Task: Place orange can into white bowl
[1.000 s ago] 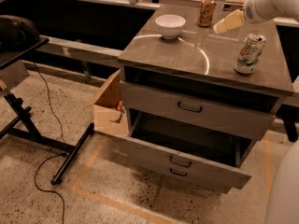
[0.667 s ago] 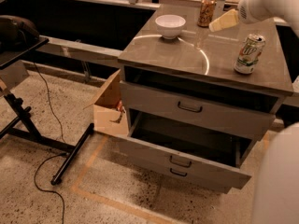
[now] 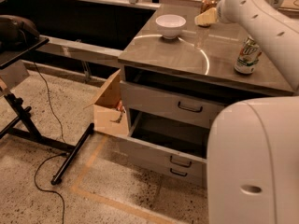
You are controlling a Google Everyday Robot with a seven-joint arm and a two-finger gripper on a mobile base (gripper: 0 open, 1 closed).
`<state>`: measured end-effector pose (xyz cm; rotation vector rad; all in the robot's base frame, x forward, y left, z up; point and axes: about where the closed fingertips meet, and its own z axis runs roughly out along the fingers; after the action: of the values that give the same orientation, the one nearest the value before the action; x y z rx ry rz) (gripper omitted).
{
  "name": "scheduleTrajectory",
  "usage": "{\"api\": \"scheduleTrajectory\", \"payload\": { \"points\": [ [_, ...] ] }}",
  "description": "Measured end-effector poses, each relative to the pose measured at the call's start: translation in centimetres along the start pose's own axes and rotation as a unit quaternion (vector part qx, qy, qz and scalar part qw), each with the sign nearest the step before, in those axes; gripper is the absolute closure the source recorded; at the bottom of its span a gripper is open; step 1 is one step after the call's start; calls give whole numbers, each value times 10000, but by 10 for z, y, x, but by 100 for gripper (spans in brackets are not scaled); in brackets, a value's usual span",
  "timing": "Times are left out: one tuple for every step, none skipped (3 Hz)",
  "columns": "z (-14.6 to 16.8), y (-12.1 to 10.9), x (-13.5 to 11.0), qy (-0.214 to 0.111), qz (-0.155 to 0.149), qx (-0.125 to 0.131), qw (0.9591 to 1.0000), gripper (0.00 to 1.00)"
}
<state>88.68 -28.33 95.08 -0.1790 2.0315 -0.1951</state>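
The orange can (image 3: 208, 4) stands upright at the far edge of the grey cabinet top (image 3: 187, 50), its lower part hidden behind the gripper. The white bowl (image 3: 170, 25) sits upright and empty on the cabinet top, to the left of the can and nearer to me. My gripper (image 3: 205, 18) shows as pale fingers at the end of the white arm (image 3: 261, 17), low over the cabinet top right in front of the can.
A green-and-white can (image 3: 246, 55) stands at the right of the cabinet top. The lower drawer (image 3: 163, 150) is pulled open. A cardboard box (image 3: 110, 108) sits on the floor at the left. A black stand (image 3: 23, 111) with a cable is further left.
The view has not changed. The gripper has moved left and further back, closer to the orange can. The cans and bowl have not moved.
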Motion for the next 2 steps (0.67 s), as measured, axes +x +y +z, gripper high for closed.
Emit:
{"api": "scheduleTrajectory", "payload": {
  "points": [
    [30, 2, -4, -194, 586, 176, 9979, 0],
    [55, -8, -6, -519, 947, 316, 9937, 0]
  ]
}}
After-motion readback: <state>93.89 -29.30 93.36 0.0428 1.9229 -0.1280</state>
